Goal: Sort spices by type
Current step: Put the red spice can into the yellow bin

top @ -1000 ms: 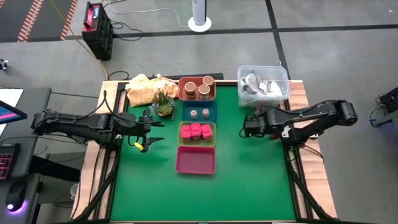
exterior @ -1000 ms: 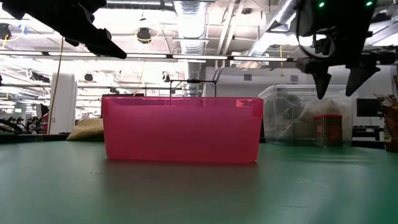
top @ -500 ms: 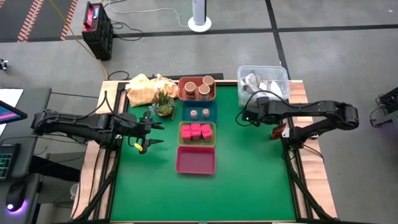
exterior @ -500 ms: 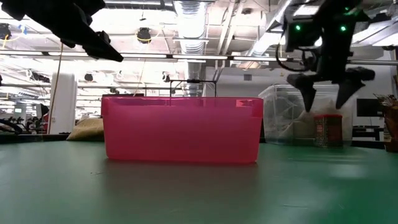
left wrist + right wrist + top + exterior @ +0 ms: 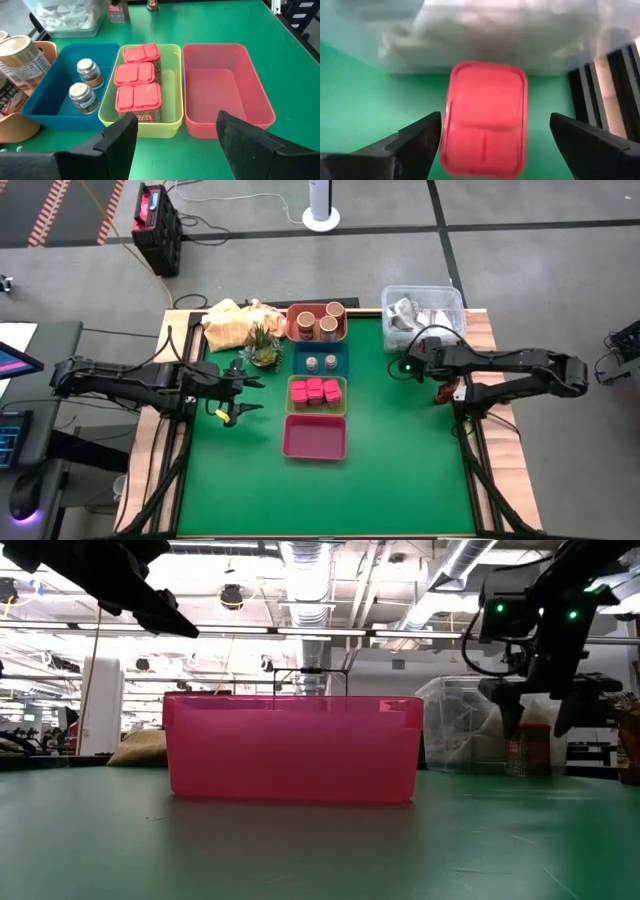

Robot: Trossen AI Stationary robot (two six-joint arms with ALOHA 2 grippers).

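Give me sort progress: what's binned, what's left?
Done: tan-lidded jars in the orange tray, tiny jars in the blue tray, red packets in the green tray. In hand: right gripper, jaws open, over a loose red packet by the clear tub. Left: the pink tray is empty; left gripper waits.

Printing on spice labels, none legible.

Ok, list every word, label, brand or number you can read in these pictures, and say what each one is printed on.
No text reads clearly.
Tan-lidded jar: printed label, too blurred to read.
Pink-red cube packets: print along the front edge, too small.
Red-lidded packet beside the clear tub: label print, too small.
Red case on the floor: pale markings, unreadable.
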